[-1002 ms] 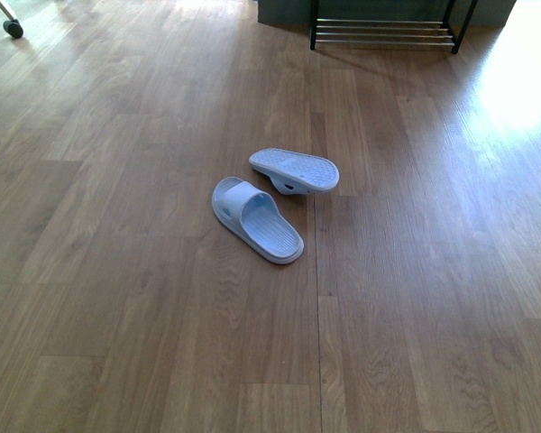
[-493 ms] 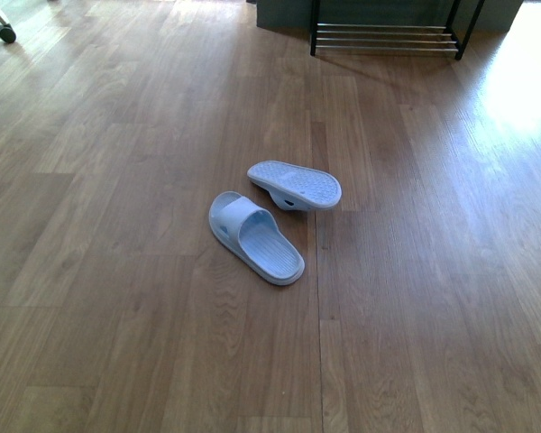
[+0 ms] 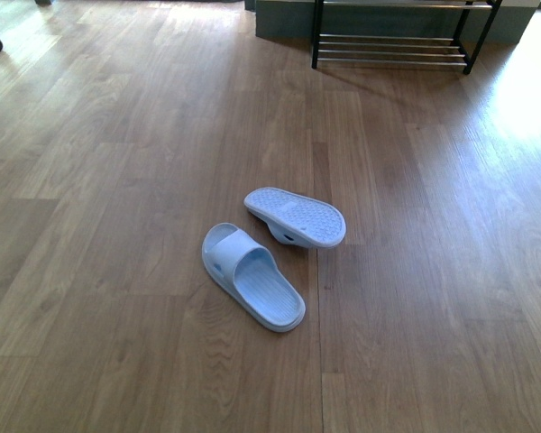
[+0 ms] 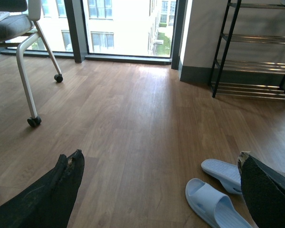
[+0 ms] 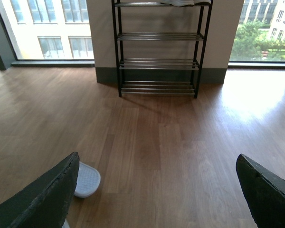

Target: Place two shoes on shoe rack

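Lower in the front view than before lie the upright slide (image 3: 252, 275) and, at its 1 o'clock, the overturned slide (image 3: 296, 216). Left gripper (image 4: 159, 159) and right gripper (image 5: 157, 160) are spread wide, holding nothing. Wooden floor (image 3: 117, 180) — shoe rack (image 3: 392, 41) far off at 1 o'clock, windows (image 5: 42, 28) beside it.

Floor (image 3: 117, 180): wood-look planks, visible grain, smooth, satin sheen with bright glare patches. Near slide (image 3: 252, 287): pale blue rubbery stuff, matt, ribbed footbed. Far slide (image 3: 296, 216): same matt rubber, fine dotted tread on its sole. Rack (image 5: 118, 47): frame black metal, matt; bars (image 5: 156, 61) thin chrome, shiny. My left gripper (image 4: 159, 156): pads (image 4: 52, 194) black, matt, rough, edges chipped and crumbly. My right gripper (image 5: 156, 158): same black matt, grainy. Chair legs (image 4: 24, 71): white painted metal, smooth, slight gloss; seat (image 4: 9, 26) grey cloth; castors (image 4: 34, 122) black plastic.
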Tool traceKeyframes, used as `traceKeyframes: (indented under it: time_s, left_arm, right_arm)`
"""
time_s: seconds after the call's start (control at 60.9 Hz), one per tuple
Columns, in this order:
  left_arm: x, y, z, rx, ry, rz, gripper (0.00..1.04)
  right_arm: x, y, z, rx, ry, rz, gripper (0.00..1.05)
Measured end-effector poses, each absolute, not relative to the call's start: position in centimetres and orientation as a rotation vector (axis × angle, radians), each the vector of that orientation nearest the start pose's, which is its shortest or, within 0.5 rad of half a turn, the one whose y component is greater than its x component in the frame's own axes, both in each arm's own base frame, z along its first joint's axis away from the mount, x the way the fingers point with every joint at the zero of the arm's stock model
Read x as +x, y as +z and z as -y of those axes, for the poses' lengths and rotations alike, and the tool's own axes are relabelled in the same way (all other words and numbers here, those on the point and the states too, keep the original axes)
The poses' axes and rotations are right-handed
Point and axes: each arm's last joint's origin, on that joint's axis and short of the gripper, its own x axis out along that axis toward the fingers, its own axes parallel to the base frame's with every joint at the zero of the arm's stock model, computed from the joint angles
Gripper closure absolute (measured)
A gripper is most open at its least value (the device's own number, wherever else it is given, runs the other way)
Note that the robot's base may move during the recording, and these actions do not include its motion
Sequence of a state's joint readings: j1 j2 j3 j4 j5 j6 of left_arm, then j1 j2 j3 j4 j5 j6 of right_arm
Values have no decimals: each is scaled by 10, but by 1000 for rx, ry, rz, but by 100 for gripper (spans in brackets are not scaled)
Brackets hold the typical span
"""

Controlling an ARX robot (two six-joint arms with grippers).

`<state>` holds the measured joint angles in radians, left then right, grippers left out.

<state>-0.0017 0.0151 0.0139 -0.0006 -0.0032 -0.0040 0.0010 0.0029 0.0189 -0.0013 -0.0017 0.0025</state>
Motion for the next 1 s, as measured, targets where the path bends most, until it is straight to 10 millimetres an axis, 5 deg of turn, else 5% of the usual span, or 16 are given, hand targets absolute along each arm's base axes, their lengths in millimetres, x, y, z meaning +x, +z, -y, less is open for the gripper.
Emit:
traceKeyframes:
  time_s: [0.706, 1.002]
  left_arm:
    - [99, 165, 1, -55, 89, -90, 9]
    - [156, 139, 11, -316, 192, -429, 9]
  right_arm:
    - [97, 170, 0, 3, -2, 14, 9]
    - [97, 170, 0, 3, -2, 14, 9]
